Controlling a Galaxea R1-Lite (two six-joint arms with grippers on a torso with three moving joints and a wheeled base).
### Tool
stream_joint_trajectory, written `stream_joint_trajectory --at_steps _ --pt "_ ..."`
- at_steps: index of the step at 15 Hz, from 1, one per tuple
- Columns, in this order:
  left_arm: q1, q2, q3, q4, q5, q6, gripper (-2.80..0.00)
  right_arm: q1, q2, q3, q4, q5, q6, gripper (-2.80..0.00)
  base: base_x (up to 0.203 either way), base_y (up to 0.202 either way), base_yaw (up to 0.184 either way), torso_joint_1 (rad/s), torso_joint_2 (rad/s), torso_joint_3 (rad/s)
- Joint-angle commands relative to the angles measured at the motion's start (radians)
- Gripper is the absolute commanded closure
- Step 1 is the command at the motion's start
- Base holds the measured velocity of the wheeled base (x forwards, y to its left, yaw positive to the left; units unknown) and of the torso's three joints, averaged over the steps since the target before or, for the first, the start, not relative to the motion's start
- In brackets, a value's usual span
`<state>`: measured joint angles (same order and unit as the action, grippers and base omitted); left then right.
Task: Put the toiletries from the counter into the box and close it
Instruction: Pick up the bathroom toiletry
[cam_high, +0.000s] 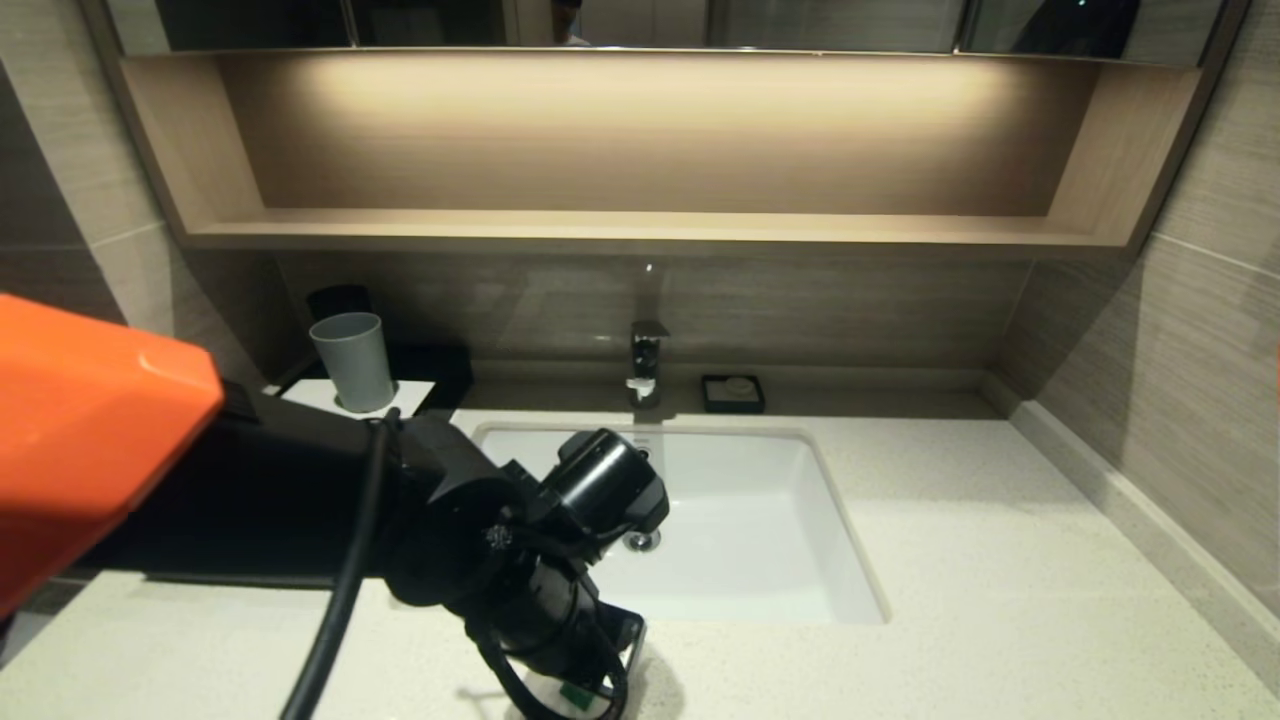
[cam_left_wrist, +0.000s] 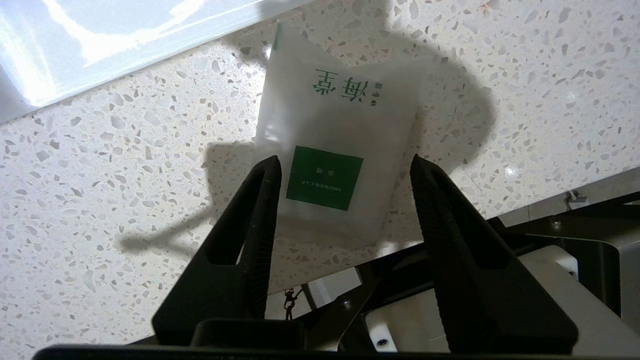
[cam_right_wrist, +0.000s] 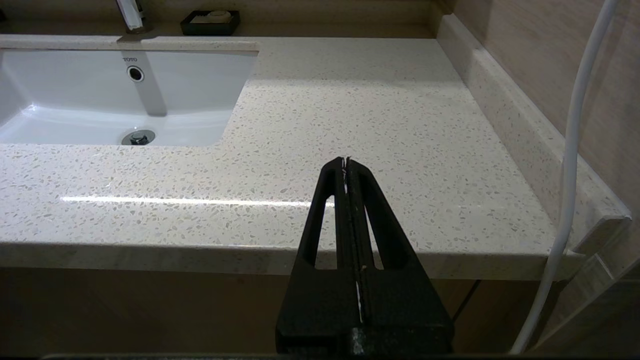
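left gripper (cam_left_wrist: 342, 172): black ridged jaws wide apart, straddling sachet, gripping nothing | sachet (cam_left_wrist: 336, 150): flat white pouch, green square label, on speckled counter (cam_left_wrist: 100, 175) just before sink (cam_high: 740, 520) | right gripper (cam_right_wrist: 346, 165): jaws pressed together, empty, at counter edge right of sink

My left arm (cam_high: 300, 490) has an orange shell, black wrist and cable; fingers (cam_left_wrist: 250, 220) black, seemingly ridged inside.
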<state>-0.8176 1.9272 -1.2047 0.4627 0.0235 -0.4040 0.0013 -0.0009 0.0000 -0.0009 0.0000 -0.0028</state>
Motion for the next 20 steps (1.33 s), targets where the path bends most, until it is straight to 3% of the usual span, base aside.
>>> stream_joint_trajectory --at_steps 1,7,11,20 --pt "0.000 0.006 0.004 -0.003 0.003 -0.001 -2.80 0.000 0.000 0.002 -0.001 0.000 0.000 0.00 0.000 0.000 0.000 0.000 0.00 0.000" --pt "-0.002 0.023 0.010 -0.018 0.006 0.001 -2.80 0.000 0.001 0.002 0.001 0.000 0.000 0.00 0.000 0.000 0.000 0.000 0.00 0.000" --pt "-0.009 0.061 0.010 -0.033 0.119 -0.004 -2.80 0.000 0.001 0.002 -0.001 0.000 0.000 0.00 0.000 0.000 0.000 0.000 0.00 0.000" --pt "-0.009 0.043 0.010 -0.036 0.116 -0.007 -2.80 0.000 0.000 0.002 0.001 0.000 0.000 0.00 0.000 0.000 0.000 0.000 0.00 0.000"
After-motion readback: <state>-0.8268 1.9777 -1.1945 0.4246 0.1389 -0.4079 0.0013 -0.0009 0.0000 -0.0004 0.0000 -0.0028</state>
